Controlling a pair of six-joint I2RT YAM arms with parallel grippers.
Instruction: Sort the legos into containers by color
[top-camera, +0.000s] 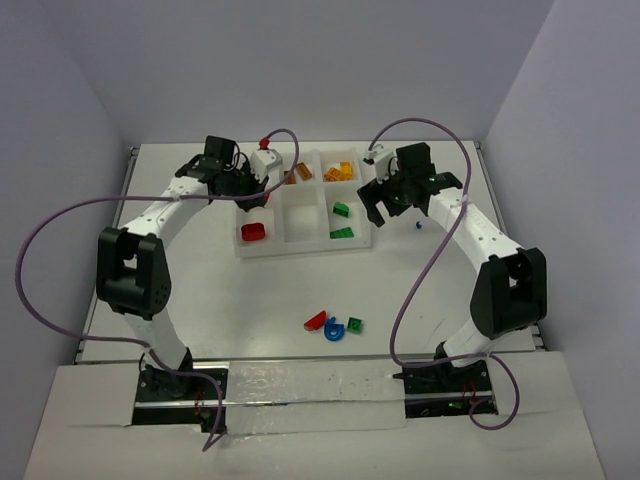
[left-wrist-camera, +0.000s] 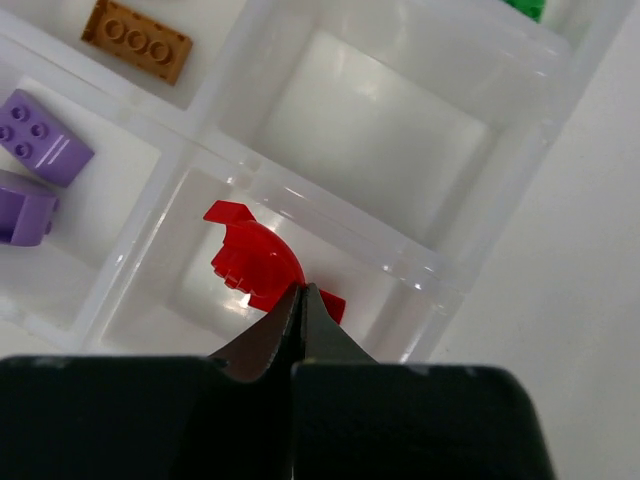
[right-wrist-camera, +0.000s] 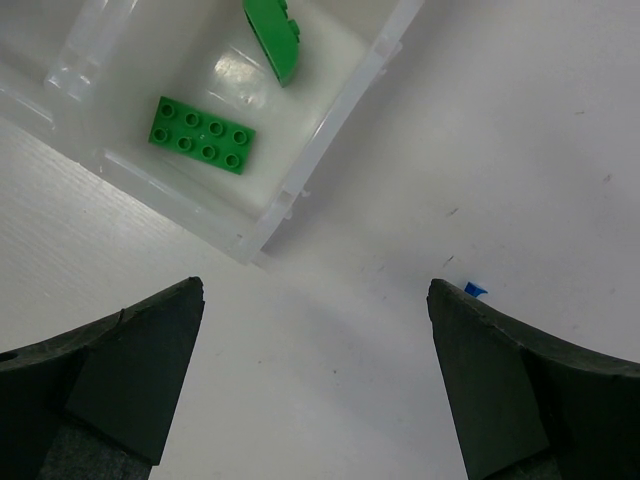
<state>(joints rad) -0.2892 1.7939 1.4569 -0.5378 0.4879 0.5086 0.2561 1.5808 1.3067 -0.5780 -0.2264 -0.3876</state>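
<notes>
While the left pincer (left-wrist-camera: 301, 292) is shut tight, its tips meet at the edge of a red curved piece (left-wrist-camera: 250, 258) held in the air above the near-left compartment of the tray (top-camera: 300, 247). Two purple bricks (left-wrist-camera: 40, 140) sit in the far-left compartment, an orange plate (left-wrist-camera: 137, 40) in the far-middle one. The right pincer (right-wrist-camera: 315, 300) gapes wide with nothing in it, over bare desk (right-wrist-camera: 500, 120) just off the tray's near-right corner, where two green legos (right-wrist-camera: 202, 135) lie. A tiny blue bit (right-wrist-camera: 475, 290) shows beside one finger. Nearer the arms' bases, three loose legos (top-camera: 335, 327), red, blue and green, lie close together on the desk.
</notes>
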